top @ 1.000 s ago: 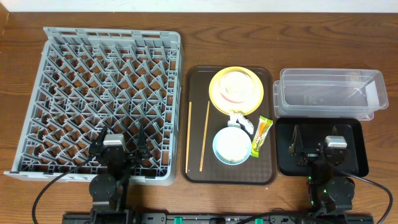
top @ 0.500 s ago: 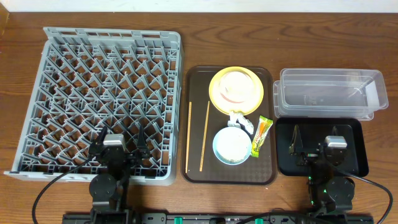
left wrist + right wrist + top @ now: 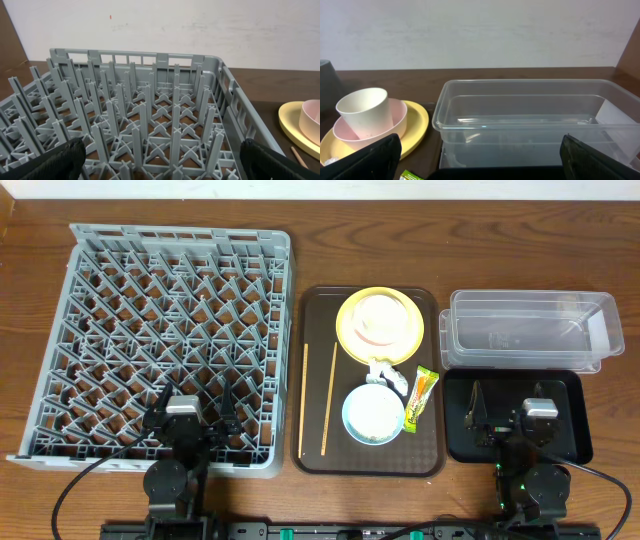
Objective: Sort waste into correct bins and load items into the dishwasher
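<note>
Both sets of fingers are spread wide and hold nothing: the left fingers hang above the near edge of the grey dish rack, the right fingers above the black tray. Each arm sits folded low at the front of the bench, facing its own station.

Between them, on the brown serving tray, lie the yellow plate, white cup, blue bowl, chopsticks, napkin and wrapper. They are grouped, I judge, so that either arm can reach them. The clear container stands empty behind the black tray.
</note>
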